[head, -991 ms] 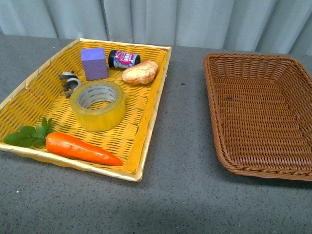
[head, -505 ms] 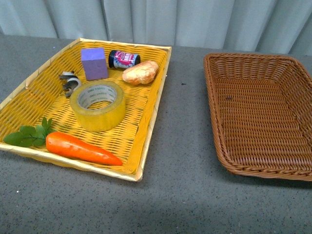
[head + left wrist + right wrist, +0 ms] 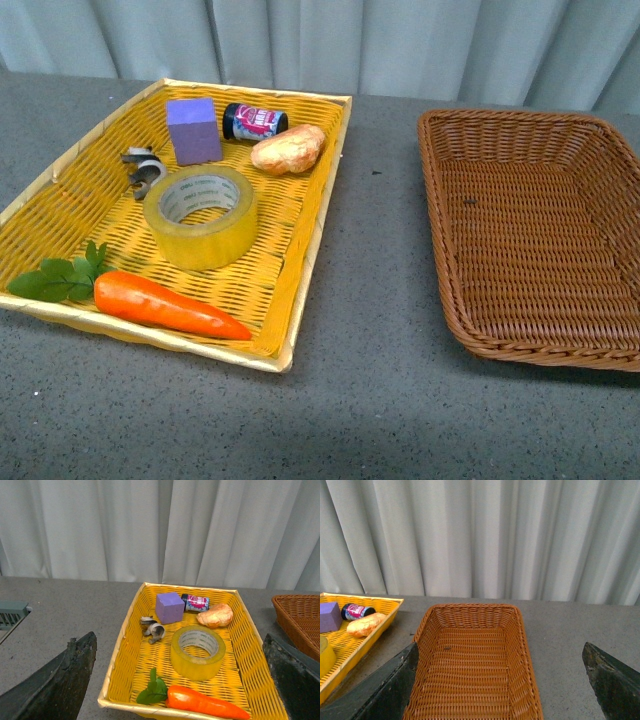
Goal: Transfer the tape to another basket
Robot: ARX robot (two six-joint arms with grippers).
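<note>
The tape, a wide yellowish roll with a white printed core, lies flat in the middle of the yellow woven basket; the left wrist view has the tape too. The brown wicker basket sits to the right, with nothing inside it, and fills the right wrist view as the basket. Neither arm appears in the front view. My left gripper hangs open well back from and above the yellow basket. My right gripper is open short of the brown basket's near end.
Sharing the yellow basket with the tape are a purple cube, a small dark jar, a bread roll, a grey metal clip and an orange carrot with green leaves. A grey curtain hangs behind the grey tabletop.
</note>
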